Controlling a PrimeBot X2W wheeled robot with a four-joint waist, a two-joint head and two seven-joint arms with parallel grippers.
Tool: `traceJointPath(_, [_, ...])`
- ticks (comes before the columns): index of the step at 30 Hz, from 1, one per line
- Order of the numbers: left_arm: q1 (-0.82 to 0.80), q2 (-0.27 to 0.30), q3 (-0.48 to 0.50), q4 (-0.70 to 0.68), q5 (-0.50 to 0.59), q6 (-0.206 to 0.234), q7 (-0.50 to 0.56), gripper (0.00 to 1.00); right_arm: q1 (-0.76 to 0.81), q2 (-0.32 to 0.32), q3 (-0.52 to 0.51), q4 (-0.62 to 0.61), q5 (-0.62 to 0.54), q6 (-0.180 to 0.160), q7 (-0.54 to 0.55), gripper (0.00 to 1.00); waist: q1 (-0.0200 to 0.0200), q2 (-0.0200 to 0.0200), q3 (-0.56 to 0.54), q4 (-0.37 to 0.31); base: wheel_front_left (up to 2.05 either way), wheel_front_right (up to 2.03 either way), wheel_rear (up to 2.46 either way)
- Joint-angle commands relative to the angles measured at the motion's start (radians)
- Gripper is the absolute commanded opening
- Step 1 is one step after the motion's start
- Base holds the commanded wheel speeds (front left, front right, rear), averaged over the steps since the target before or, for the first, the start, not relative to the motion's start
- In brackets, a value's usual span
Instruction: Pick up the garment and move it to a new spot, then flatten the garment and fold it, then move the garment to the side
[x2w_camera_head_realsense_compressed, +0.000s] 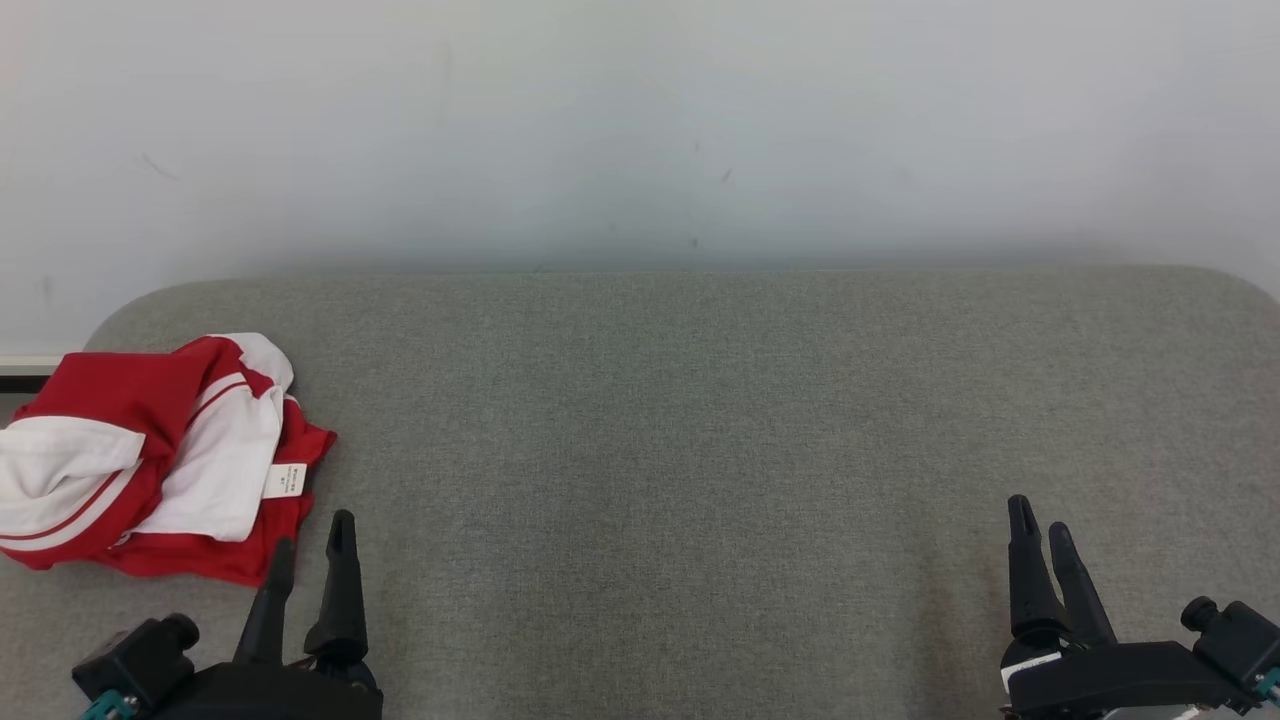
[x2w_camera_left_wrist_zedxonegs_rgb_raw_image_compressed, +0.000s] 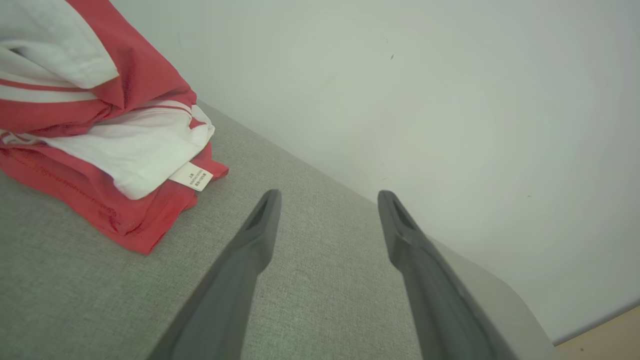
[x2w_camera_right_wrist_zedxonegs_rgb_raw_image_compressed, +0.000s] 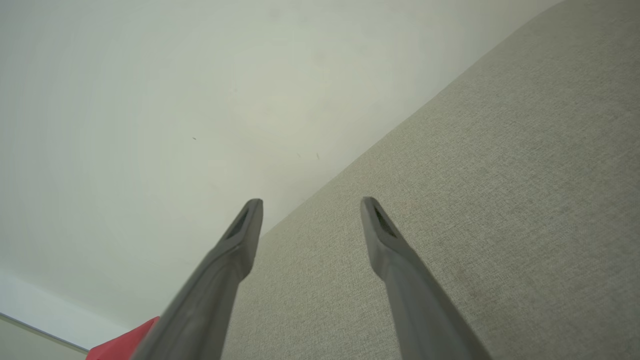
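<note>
The garment (x2w_camera_head_realsense_compressed: 160, 450) lay bunched, not yet picked up. The left tool (x2w_camera_head_realsense_compressed: 312, 532), just beside it, and the right tool (x2w_camera_head_realsense_compressed: 1038, 515) stood released. Next, the left tool would likely need to grasp a fold.

Grey fabric tabletop (x2w_camera_head_realsense_compressed: 700, 450) ahead of me, spanning 9 to 3 o'clock, far corners rounded. White wall (x2w_camera_head_realsense_compressed: 640, 120) behind it at 12 o'clock, a few dark specks (x2w_camera_head_realsense_compressed: 726, 175). Tan floor (x2w_camera_left_wrist_zedxonegs_rgb_raw_image_compressed: 610, 335) at 4 o'clock, left wrist view.
</note>
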Motion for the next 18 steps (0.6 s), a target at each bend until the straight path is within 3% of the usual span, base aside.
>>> traceJointPath(1, [-0.005, 0.012, -0.004, -0.019, 0.044, 0.006, -0.013, 1.00, 0.000, -0.007, 0.004, -0.015, -0.038, 0.005, -0.012, 1.00, 0.0000, 0.0000, 0.000, 0.001, 0.00, 0.00, 0.00])
traceJointPath(18, [0.005, 0.045, -0.057, -0.038, 0.238, 0.045, -0.056, 1.00, 0.009, -0.011, 0.024, -0.006, -0.252, 0.006, -0.055, 1.00, 0.0000, 0.0000, -0.007, 0.013, 0.00, 0.00, 0.00])
